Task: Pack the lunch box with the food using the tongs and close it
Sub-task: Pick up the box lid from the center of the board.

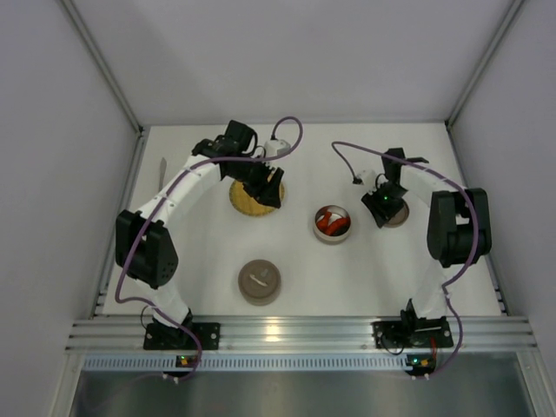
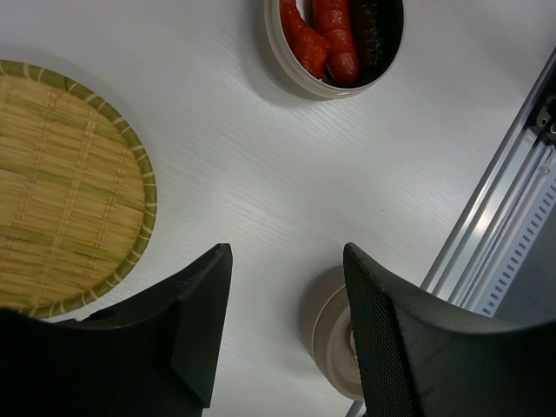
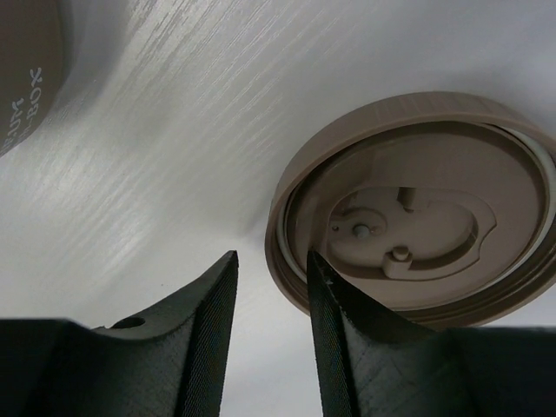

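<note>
The lunch box [image 1: 332, 236] is a round beige pot mid-table, holding the food: red-orange pieces [image 2: 326, 39] and a dark roll [image 2: 373, 35]. Its beige lid [image 3: 417, 234] lies upside-down on the table to the right. My right gripper [image 3: 271, 256] hangs low at the lid's left rim, open, with one finger over the rim and the other outside it. My left gripper [image 2: 287, 252] is open and empty above the table beside the bare yellow woven plate [image 2: 69, 182]. The tongs [image 1: 162, 171] lie at the table's far left edge.
A second round brown piece [image 1: 259, 281] sits near the front, also seen under my left gripper's right finger [image 2: 334, 334]. The lunch box wall [image 3: 26, 69] shows at the upper left of the right wrist view. An aluminium rail [image 1: 295, 332] runs along the near edge.
</note>
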